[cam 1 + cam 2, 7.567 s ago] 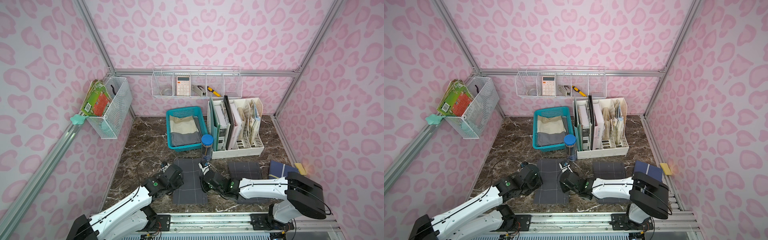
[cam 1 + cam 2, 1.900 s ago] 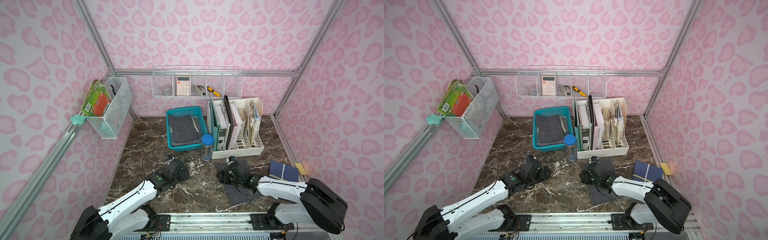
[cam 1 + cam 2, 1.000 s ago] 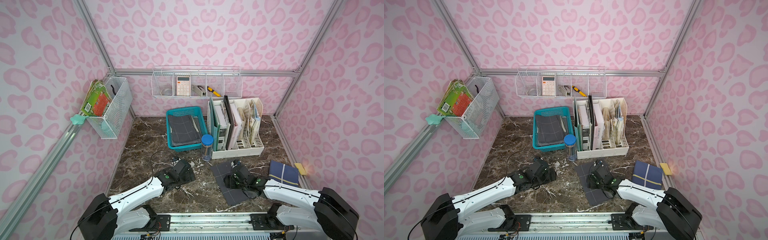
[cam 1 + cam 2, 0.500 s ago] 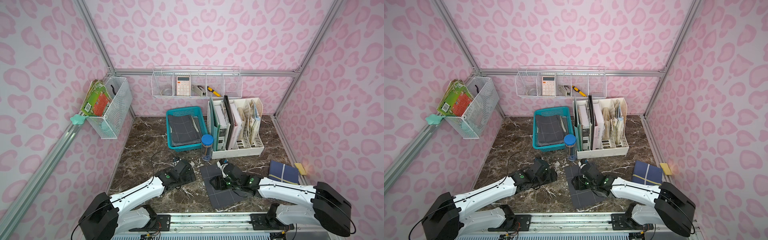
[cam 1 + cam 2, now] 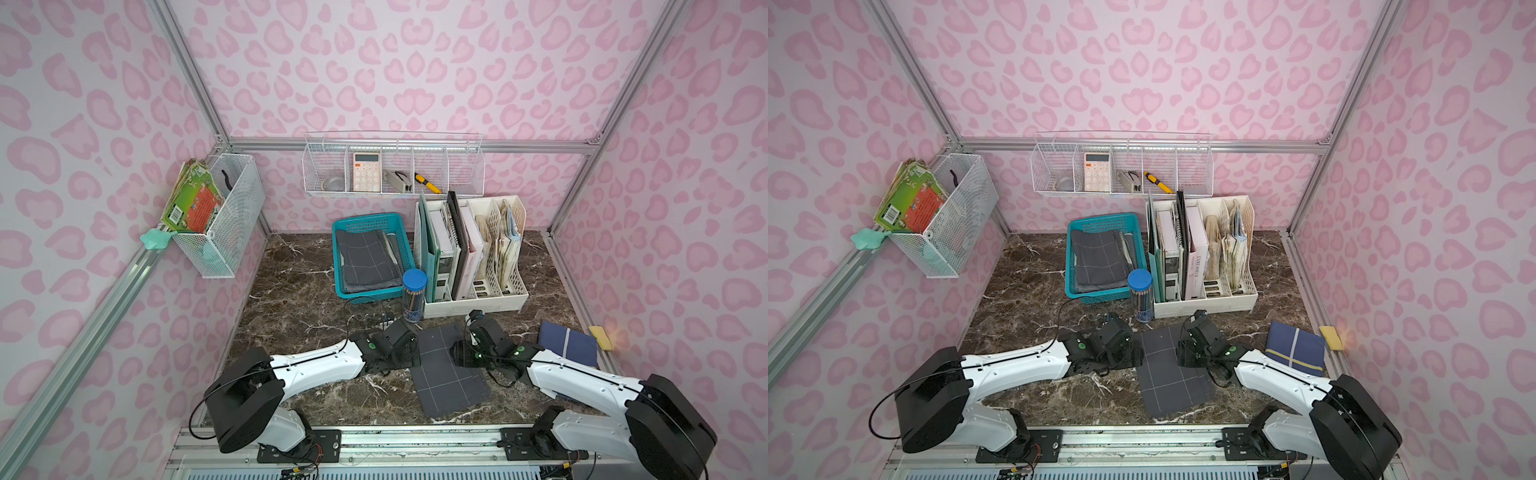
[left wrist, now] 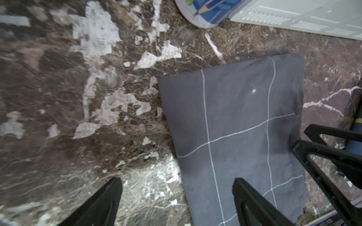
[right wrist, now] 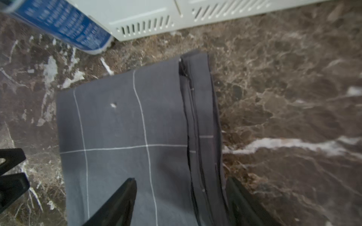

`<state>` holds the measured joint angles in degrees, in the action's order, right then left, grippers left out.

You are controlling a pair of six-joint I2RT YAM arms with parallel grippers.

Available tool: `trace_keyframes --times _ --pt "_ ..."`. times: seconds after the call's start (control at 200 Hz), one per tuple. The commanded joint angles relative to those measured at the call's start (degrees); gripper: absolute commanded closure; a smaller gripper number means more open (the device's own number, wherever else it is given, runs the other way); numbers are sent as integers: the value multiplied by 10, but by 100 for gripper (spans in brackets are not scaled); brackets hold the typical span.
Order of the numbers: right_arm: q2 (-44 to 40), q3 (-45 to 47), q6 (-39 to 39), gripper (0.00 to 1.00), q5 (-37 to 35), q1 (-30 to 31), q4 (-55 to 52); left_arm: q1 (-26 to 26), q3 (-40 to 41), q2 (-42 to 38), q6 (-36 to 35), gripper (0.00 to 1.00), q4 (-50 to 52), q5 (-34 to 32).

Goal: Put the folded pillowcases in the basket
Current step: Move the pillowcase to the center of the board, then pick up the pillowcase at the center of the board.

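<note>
The folded pillowcase (image 5: pixel 446 370), dark grey with thin white grid lines, lies flat on the marble table near the front, seen in both top views (image 5: pixel 1171 370). My left gripper (image 5: pixel 411 353) is open at its left edge. In the left wrist view its jaws (image 6: pixel 176 195) straddle that edge of the pillowcase (image 6: pixel 235 127), one over bare marble and one over cloth. My right gripper (image 5: pixel 456 355) is open over the opposite, layered edge (image 7: pixel 201 137), low on the cloth (image 7: pixel 180 195). The teal basket (image 5: pixel 365 219) stands at the back, holding another grey gridded cloth.
A pencil tube with a blue lid (image 5: pixel 414 295) stands just behind the pillowcase, next to the cream file rack (image 5: pixel 473 291). A navy folded cloth (image 5: pixel 567 347) and a yellow sponge (image 5: pixel 601 336) lie at the right. White wire baskets hang on the walls.
The pillowcase has slid left to the middle of the table, and my right gripper has since moved back right. My left gripper has moved right up to its left edge.
</note>
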<state>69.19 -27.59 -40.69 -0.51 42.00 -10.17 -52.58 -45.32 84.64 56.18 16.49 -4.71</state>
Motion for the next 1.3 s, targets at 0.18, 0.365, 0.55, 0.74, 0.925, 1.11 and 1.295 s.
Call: trace_keyframes --times 0.18,0.365,0.55,0.74,0.925,1.11,1.295 --pt "12 7 -10 25 56 55 48 5 -19 41 40 7 44 -18" --pt "44 -13 -18 25 60 126 95 35 18 -14 43 7 57 -26" --pt "-11 -4 -23 28 -35 120 59 68 69 -95 34 7 77 -36" --pt "-44 13 -1 30 -45 75 45 75 92 -103 35 13 58 -5" --pt "-27 29 -7 32 16 67 68 72 99 -75 49 22 30 29" --pt "-15 52 -16 34 64 75 125 63 98 -43 54 28 1 48" --pt "15 50 -23 41 89 86 148 59 78 -6 51 42 -1 51"
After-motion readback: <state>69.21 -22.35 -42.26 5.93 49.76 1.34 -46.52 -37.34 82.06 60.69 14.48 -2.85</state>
